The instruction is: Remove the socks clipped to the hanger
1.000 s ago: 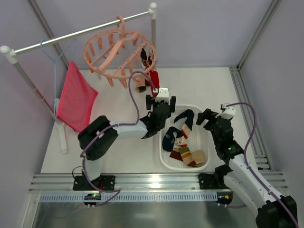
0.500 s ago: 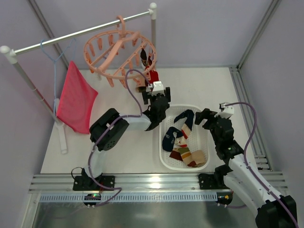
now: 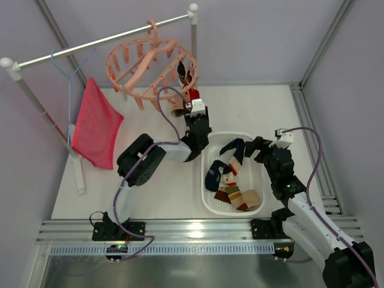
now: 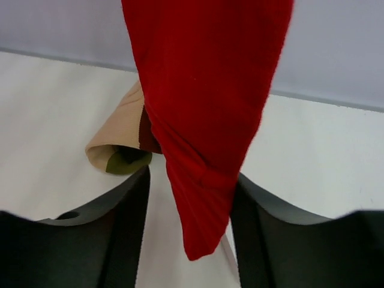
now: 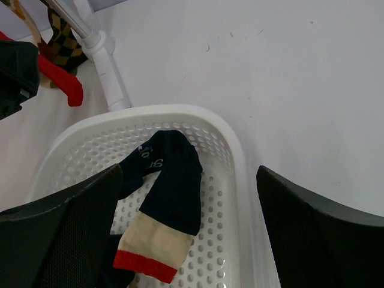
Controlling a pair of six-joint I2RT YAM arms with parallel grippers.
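The salmon-pink ring hanger (image 3: pixel 150 66) hangs by its hook from the rail. Clipped at its near right edge are a red sock (image 3: pixel 193 95), a dark sock (image 3: pixel 182 69) and a brown-tan sock (image 3: pixel 178 111). My left gripper (image 3: pixel 194 105) is raised to the red sock (image 4: pixel 204 120), whose tip hangs between the jaws. The right finger touches it; a gap shows at the left finger. The tan sock (image 4: pixel 120 129) hangs just behind. My right gripper (image 3: pixel 258 147) stands open over the basket, above a navy sock (image 5: pixel 174 180).
A white perforated basket (image 3: pixel 210 204) with several loose socks sits between the arms. A pink-red cloth (image 3: pixel 96 123) on a light-blue wire hanger (image 3: pixel 69 72) hangs at the left of the rail (image 3: pixel 102 39). The rack's white post (image 5: pixel 99 48) stands behind the basket.
My left gripper has moved back from the basket's edge to the red sock, and its jaws have narrowed around the sock's tip. The right arm has barely shifted.
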